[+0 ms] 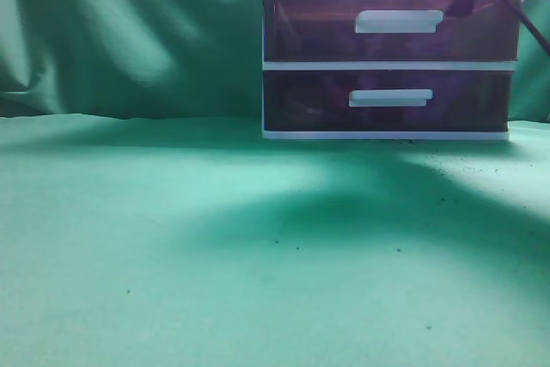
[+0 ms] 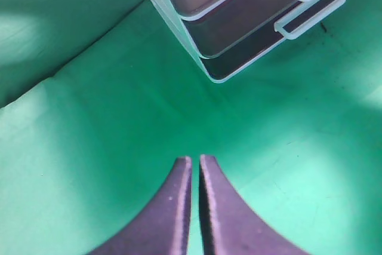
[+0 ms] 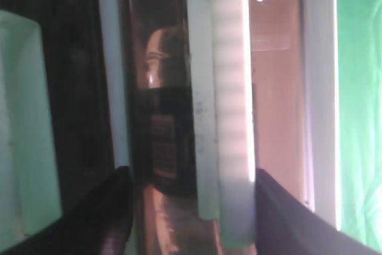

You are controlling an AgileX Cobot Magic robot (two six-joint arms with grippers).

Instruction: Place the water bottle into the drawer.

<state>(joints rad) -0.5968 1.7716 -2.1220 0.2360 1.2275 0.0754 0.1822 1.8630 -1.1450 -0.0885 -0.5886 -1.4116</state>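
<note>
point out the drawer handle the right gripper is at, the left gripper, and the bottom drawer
drawer handle [image 3: 230,117], right wrist view, middle of the ribbed white bar
left gripper [image 2: 195,168], left wrist view, between the closed fingertips
bottom drawer [image 1: 309,96], exterior view, dark front panel

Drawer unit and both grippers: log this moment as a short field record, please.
drawer unit: white-framed, at the back of the green cloth
drawer: reddish-brown, translucent
drawer handle: white bar, between the right gripper's fingers
right gripper: open, straddling the handle
left gripper: shut, empty, above the cloth, apart from the unit
lower purple drawers: closed
water bottle: cannot tell; a dark shape shows behind the drawer front
</note>
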